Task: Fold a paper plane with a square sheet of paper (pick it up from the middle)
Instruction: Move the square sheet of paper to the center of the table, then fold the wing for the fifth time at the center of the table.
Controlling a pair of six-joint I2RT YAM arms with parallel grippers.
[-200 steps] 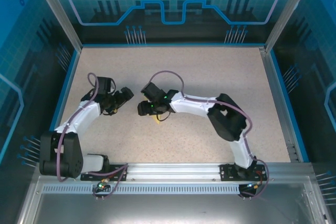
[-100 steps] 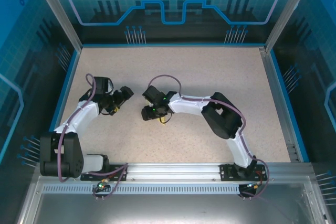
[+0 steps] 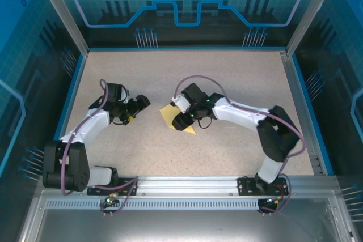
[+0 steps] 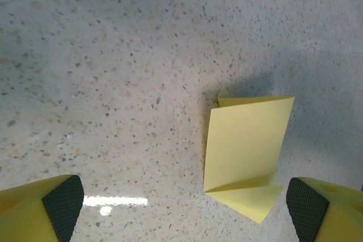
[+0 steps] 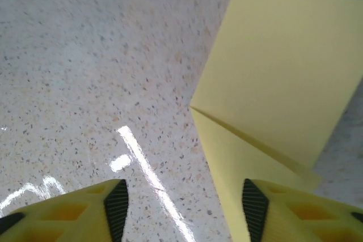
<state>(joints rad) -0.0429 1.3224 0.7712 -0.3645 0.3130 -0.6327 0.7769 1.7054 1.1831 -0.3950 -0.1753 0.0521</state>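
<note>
Paper (image 4: 247,140) folded flat, edges free; left tool (image 4: 186,205) wide, empty; right tool (image 5: 184,208) parted, not touching edge.

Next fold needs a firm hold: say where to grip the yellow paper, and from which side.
Pinch the yellow paper midway along the edge nearest the left gripper, coming low from that side. It lies nearly flat, so likely only an edge offers a bite; the right gripper crowds the other.
</note>
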